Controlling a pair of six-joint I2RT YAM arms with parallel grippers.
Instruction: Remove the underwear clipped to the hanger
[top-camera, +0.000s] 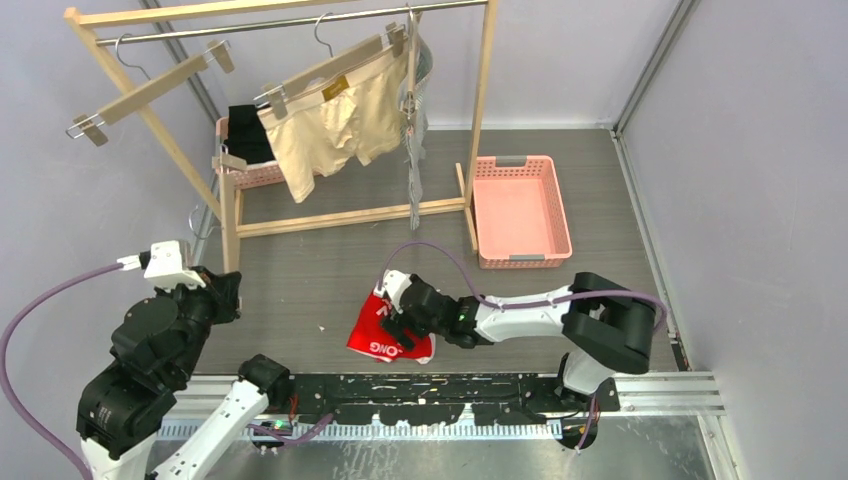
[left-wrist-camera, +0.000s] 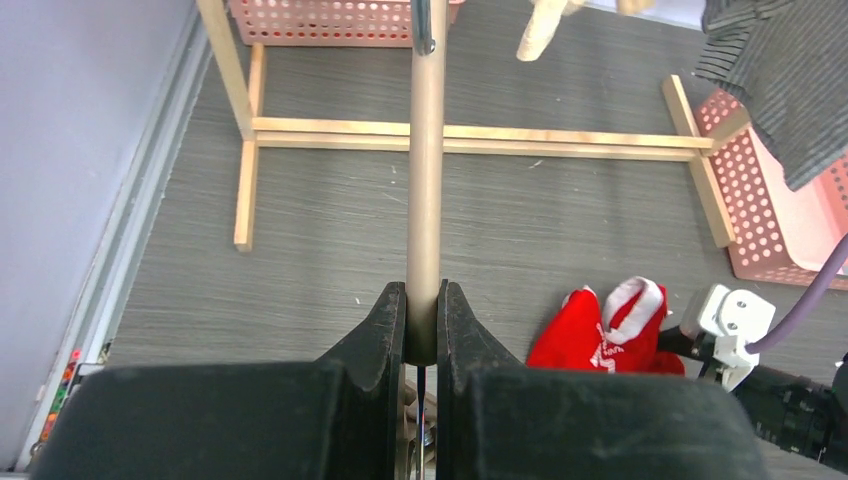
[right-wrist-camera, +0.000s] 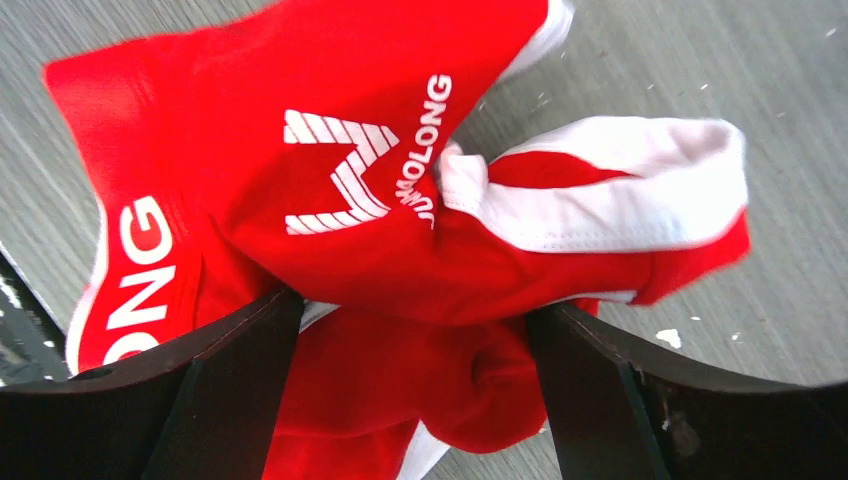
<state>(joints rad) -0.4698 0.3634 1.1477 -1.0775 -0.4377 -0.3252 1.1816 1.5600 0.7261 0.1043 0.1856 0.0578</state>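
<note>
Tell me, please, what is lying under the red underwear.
Grey table shows all around the red underwear, so it rests there; anything beneath its bunched folds is covered from every view.

This is a robotics lab test cell. Plain pale partition walls (top-camera: 720, 150) close in a grey wood-grain desk (top-camera: 320, 270). A left arm (top-camera: 150, 350) and a right arm (top-camera: 540, 315) are bolted to a metal mounting rail (top-camera: 660, 392) at its near edge, trailing purple cables (top-camera: 65, 279). The laundry is staged: a small wooden clothes rack (top-camera: 480, 100), wooden clip hangers (top-camera: 150, 88), cream-beige boxer briefs (top-camera: 335, 125) and a pink plastic basket (top-camera: 520, 215).
</note>
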